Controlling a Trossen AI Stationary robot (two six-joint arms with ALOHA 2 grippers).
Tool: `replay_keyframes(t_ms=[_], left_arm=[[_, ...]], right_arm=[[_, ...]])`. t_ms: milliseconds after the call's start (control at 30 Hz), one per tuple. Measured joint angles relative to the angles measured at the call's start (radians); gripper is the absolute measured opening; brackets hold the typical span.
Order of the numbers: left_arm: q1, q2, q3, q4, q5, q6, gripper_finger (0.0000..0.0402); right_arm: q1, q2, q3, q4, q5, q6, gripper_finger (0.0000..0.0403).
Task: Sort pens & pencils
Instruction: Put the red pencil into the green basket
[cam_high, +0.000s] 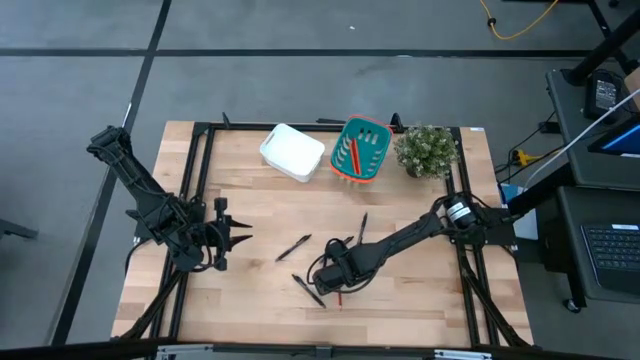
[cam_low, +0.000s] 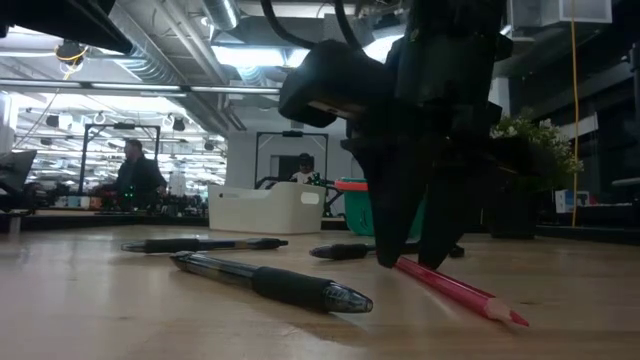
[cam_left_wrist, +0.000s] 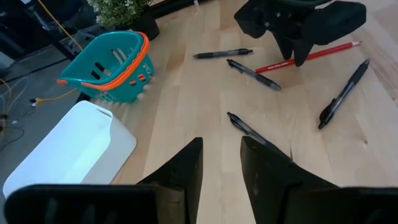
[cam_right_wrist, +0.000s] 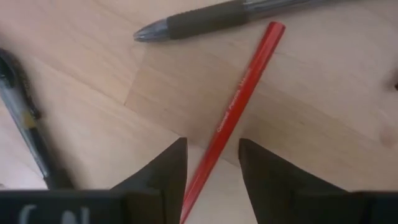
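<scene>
Faintly, illegible white print on red pencil (cam_right_wrist: 239, 96) between right tool (cam_right_wrist: 211, 165) fingers.

Red pencil (cam_right_wrist: 239, 106) lower end hidden between right gripper (cam_right_wrist: 211, 163) fingers; black pen (cam_right_wrist: 28, 134) cut off at frame edge; teal basket (cam_high: 360, 150) contents too small to tell.
</scene>
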Motion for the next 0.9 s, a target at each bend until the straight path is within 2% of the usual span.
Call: replay_keyframes(t_ms=[467, 900], left_arm=[[0.0, 0.0, 0.0, -0.051, 0.0, 0.006, 0.0102], [0.0, 0.0, 0.0, -0.079, 0.0, 0.005, 0.0102]], right_arm=[[-0.001, 0.027, 0.0, -0.026, -0.011, 0.073, 0.0145], [-0.001, 0.032, -0.003, -0.054, -0.013, 0.045, 0.0072]])
